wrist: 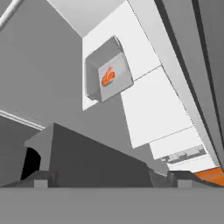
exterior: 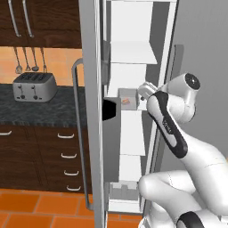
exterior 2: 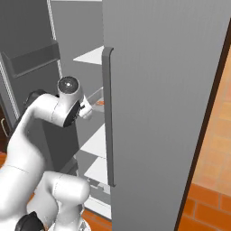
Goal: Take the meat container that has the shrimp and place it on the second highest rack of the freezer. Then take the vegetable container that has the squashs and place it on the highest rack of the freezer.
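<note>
The meat container [wrist: 108,70] is a grey box with orange shrimp [wrist: 107,77] inside. It rests on a white freezer rack [exterior: 133,107], one level below the upper white rack [exterior: 133,58]. In the left base view the meat container [exterior: 128,99] stands just left of my gripper [exterior: 142,91]. From the right, the meat container [exterior 2: 99,103] peeks out past the door edge, beside my gripper [exterior 2: 87,110]. My gripper [wrist: 112,179] is open, its fingertips [wrist: 41,179] far apart, well back from the box, holding nothing. The vegetable container with the squashs is out of view.
The open freezer door [exterior: 91,111] with its dark door bin [exterior: 110,110] stands to the left of the arm. The shut grey fridge door [exterior 2: 158,113] is on the right. A grey box [exterior: 124,190] of unclear contents sits on the freezer's bottom level. A toaster [exterior: 34,87] is on the counter.
</note>
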